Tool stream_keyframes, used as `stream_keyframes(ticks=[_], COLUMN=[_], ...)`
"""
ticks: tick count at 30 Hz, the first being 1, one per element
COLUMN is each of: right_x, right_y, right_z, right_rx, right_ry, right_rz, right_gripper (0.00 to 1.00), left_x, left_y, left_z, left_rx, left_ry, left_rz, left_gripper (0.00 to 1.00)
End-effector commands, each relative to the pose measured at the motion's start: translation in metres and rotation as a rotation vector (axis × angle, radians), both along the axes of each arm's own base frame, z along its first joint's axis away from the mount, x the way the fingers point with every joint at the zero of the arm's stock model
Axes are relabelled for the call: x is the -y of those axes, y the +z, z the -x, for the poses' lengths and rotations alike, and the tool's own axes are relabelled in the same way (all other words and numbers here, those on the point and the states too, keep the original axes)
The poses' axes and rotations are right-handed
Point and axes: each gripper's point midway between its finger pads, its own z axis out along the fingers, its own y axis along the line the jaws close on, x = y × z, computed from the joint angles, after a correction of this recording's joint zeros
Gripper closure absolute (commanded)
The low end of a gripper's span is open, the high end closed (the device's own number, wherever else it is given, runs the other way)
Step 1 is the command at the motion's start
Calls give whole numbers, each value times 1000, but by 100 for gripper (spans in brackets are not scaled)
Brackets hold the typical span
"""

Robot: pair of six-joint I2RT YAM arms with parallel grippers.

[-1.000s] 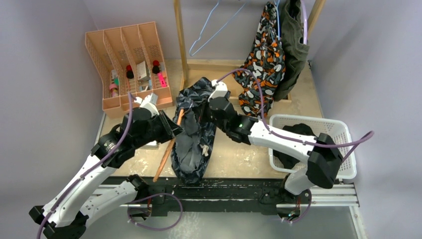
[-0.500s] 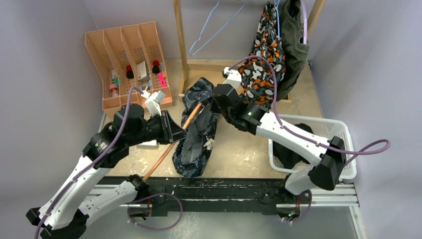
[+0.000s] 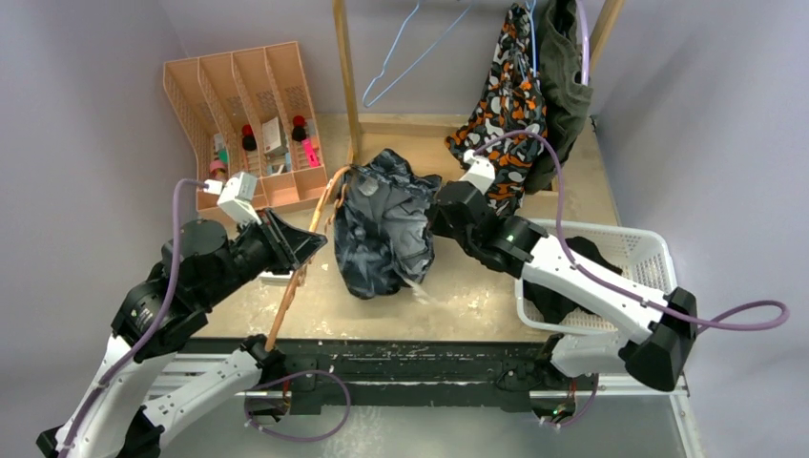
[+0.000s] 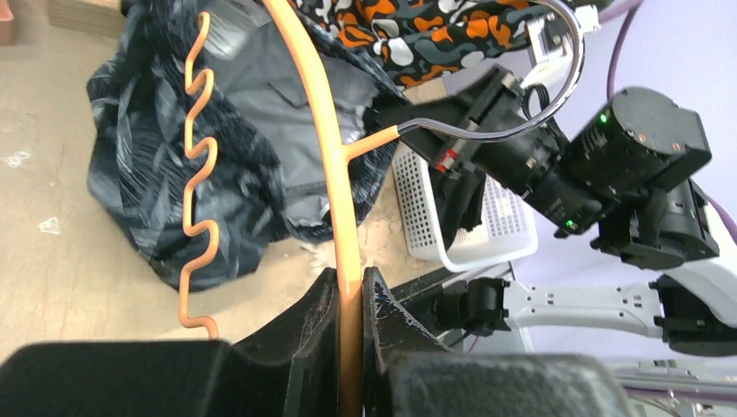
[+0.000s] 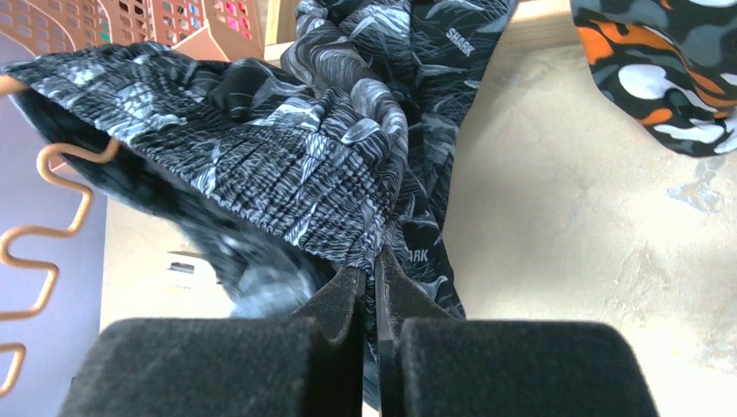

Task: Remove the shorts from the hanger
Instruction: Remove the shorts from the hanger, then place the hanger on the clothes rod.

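The dark blue-grey patterned shorts [image 3: 386, 229] hang bunched above the table between my arms; they also show in the left wrist view [image 4: 209, 156] and the right wrist view [image 5: 287, 165]. My left gripper [image 3: 307, 243] [image 4: 349, 291] is shut on the orange hanger [image 3: 291, 286] [image 4: 326, 113], whose far end is still inside the shorts. My right gripper [image 3: 437, 218] [image 5: 371, 278] is shut on the shorts' elastic waistband. The camouflage shorts [image 3: 506, 114] and olive green shorts [image 3: 563, 86] hang on the rack. The black shorts [image 3: 563, 258] lie in the basket.
A white basket [image 3: 658, 258] stands at the right. An orange file organiser [image 3: 238, 124] with small items stands at the back left. A wooden rack post [image 3: 345, 76] and an empty blue wire hanger [image 3: 401, 57] are at the back.
My right gripper pulled the patterned shorts rightwards and up into a bunch. My left gripper drew the orange hanger back to the left, so the shorts slid along it.
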Motion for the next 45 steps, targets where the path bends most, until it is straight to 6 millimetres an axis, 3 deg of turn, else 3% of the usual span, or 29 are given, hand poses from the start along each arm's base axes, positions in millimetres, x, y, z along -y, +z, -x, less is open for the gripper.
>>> stream_keyframes(ticks=[1, 5, 8, 12, 17, 20, 26, 32, 35, 38, 45], right_x=[15, 15, 17, 23, 29, 33, 54, 74, 59, 22, -40], right_y=[5, 7, 6, -10, -20, -18, -7, 7, 5, 2, -57], right_z=[10, 11, 10, 12, 9, 11, 25, 40, 41, 40, 30], right_rx=[2, 17, 8, -42, -70, -76, -48, -11, -13, -4, -144], right_ry=[-42, -19, -32, -47, -94, -111, -137, -114, -25, 134, 336], right_rz=[-52, -45, -22, 44, 93, 86, 38, 37, 31, -14, 72], right_gripper=[100, 100, 100, 100, 100, 100, 100, 100, 100, 100, 100], left_x=[-12, 17, 26, 45, 69, 44, -29, -42, -36, -32, -28], left_y=[26, 28, 29, 50, 50, 45, 4, -33, -36, -30, -20], left_z=[-18, -10, -8, 8, 26, 3, -30, -47, -54, -58, -52], left_rx=[93, 89, 69, 100, 28, 43, -12, -56, -47, -23, -2], left_ry=[105, -47, -84, -222, -394, -203, 225, 335, 330, 331, 313], left_rz=[20, 60, 80, 174, 201, 119, -97, -189, -179, -154, -67], left_gripper=[100, 100, 100, 100, 100, 100, 100, 100, 100, 100, 100])
